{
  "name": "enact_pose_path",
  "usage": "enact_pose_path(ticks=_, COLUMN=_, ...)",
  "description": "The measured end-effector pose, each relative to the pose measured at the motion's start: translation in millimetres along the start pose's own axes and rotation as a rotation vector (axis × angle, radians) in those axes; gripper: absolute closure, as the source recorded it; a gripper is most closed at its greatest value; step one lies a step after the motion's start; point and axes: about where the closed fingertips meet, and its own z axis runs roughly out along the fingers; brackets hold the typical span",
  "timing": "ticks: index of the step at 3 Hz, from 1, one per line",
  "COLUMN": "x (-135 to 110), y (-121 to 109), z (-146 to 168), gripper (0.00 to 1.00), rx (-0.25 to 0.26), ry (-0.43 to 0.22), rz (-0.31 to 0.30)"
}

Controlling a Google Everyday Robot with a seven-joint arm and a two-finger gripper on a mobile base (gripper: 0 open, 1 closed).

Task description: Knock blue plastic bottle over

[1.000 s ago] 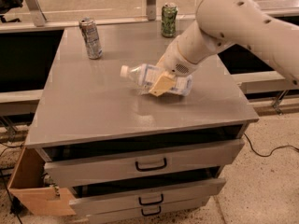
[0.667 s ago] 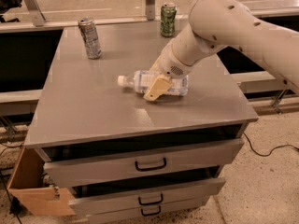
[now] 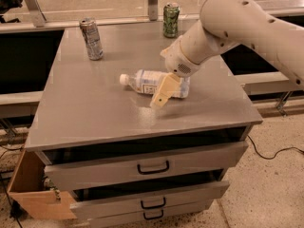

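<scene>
The blue plastic bottle lies on its side in the middle of the grey cabinet top, white cap pointing left. My gripper hangs from the white arm and reaches down over the bottle's base end, its cream finger in front of the bottle and close to the surface. The bottle's right end shows just past the gripper.
A silver drink can stands at the back left of the top. A green drink can stands at the back middle. Drawers hang partly open below the front edge. A cardboard box sits on the floor at lower left.
The bottle has slid a little to the left on the top, still lying down. My gripper has risen a little and opened wider.
</scene>
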Motion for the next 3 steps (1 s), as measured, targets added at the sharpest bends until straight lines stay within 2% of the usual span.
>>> enact_pose_path(ticks=1, x=13.5, y=-12.1, z=-29.5, gripper=0.00, rx=0.015, ry=-0.056, rz=0.039)
enact_pose_path(ticks=2, x=48.4, y=-25.2, z=-70.2, gripper=0.00, rx=0.017, ry=-0.132, rz=0.090)
enact_pose_path(ticks=3, x=85.8, y=-32.6, z=-123.1, gripper=0.00, rx=0.049, ry=-0.186, rz=0.117)
